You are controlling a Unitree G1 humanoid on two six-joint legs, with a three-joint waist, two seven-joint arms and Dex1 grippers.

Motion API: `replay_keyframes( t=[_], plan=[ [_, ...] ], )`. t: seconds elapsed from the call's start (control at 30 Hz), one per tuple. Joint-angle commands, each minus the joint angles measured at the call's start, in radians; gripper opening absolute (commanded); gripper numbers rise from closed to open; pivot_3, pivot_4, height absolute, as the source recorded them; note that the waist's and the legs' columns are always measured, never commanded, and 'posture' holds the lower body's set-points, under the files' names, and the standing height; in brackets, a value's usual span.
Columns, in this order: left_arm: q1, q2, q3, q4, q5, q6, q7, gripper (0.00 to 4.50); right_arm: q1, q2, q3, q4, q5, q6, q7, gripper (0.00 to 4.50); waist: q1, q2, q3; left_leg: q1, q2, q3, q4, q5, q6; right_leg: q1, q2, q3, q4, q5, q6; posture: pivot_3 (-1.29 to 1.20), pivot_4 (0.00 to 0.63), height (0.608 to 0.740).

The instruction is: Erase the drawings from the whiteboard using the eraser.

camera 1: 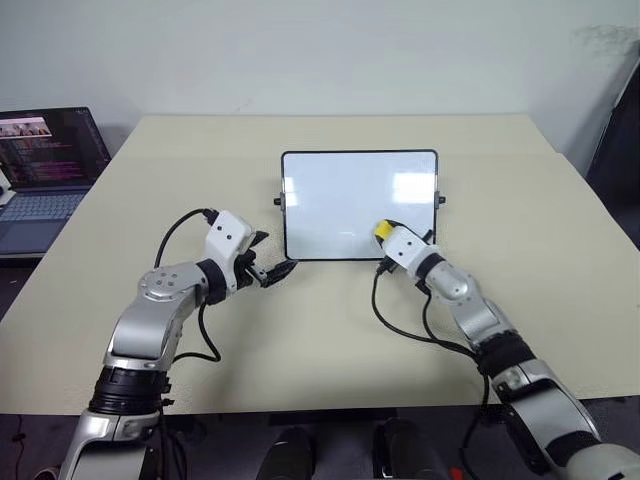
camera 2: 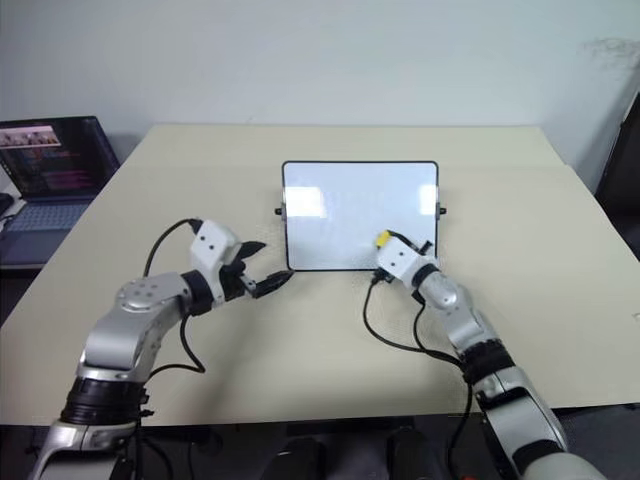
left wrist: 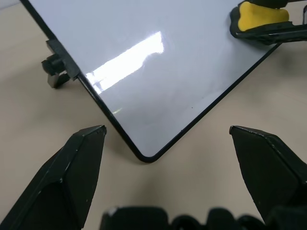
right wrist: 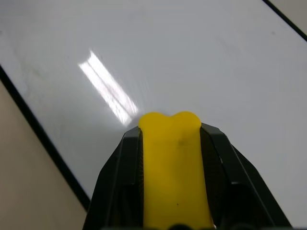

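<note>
right gripper (camera 1: 384, 236) clamped on the yellow eraser (right wrist: 172, 163), over the whiteboard (camera 1: 340, 200) near its lower right corner. left gripper (left wrist: 168, 139) open at the lower left corner. no drawings discernible; recommend flat, overlapping strokes.

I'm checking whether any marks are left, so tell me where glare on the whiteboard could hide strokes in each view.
Left eye view: two pale glare patches on the whiteboard, near its upper corners. Left wrist view: a bright streak runs diagonally across the board beside its black frame. Right wrist view: a double streak sits just ahead of the eraser held in the right gripper. Elsewhere the surface looks clean.
</note>
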Motion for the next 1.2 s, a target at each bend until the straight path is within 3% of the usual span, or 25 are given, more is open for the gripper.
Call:
replay_keyframes(
  t=[0.03,0.2,0.4,0.67,1.2],
  plan=[
    [-0.025,-0.002,0.001,-0.005,0.001,-0.017,-0.002,4.5,0.033,-0.02,-0.019,-0.002,-0.014,0.107,0.009,1.25,-0.002,0.0,0.0,0.0,0.0,0.0,0.0,0.0,0.0,0.0,0.0,0.0,0.0,0.0,0.0,0.0,0.15,0.74],
    [-0.037,-0.002,-0.007,0.003,0.001,-0.018,-0.007,4.5,-0.021,0.061,0.013,-0.059,-0.013,0.161,0.023,1.25,-0.016,0.0,0.0,0.003,0.001,0.002,0.001,0.0,0.0,0.002,0.001,0.001,0.0,0.002,-0.001,0.0,0.15,0.74],
    [-0.037,0.001,-0.004,0.002,0.0,-0.02,-0.008,4.5,-0.142,0.174,0.074,0.013,-0.041,0.165,0.025,1.25,-0.034,0.0,0.0,0.003,0.005,0.003,0.0,0.0,0.0,-0.001,0.007,0.003,0.0,0.003,-0.003,0.0,0.15,0.74],
    [-0.014,0.003,0.004,-0.02,-0.003,-0.013,0.003,4.5,-0.237,0.234,0.125,0.108,-0.061,0.145,0.045,1.25,-0.028,0.0,0.0,-0.003,0.015,0.004,-0.001,-0.001,-0.001,-0.006,0.011,0.003,-0.002,0.007,-0.01,0.0,0.15,0.74],
    [-0.036,-0.015,-0.017,-0.004,-0.006,-0.013,-0.009,4.5,-0.126,0.005,-0.067,0.01,0.031,0.224,0.022,1.25,0.0,0.0,0.0,-0.002,0.014,0.003,0.001,-0.001,-0.001,-0.003,0.012,0.002,-0.002,0.005,-0.006,0.0,0.15,0.74]
  ],
)
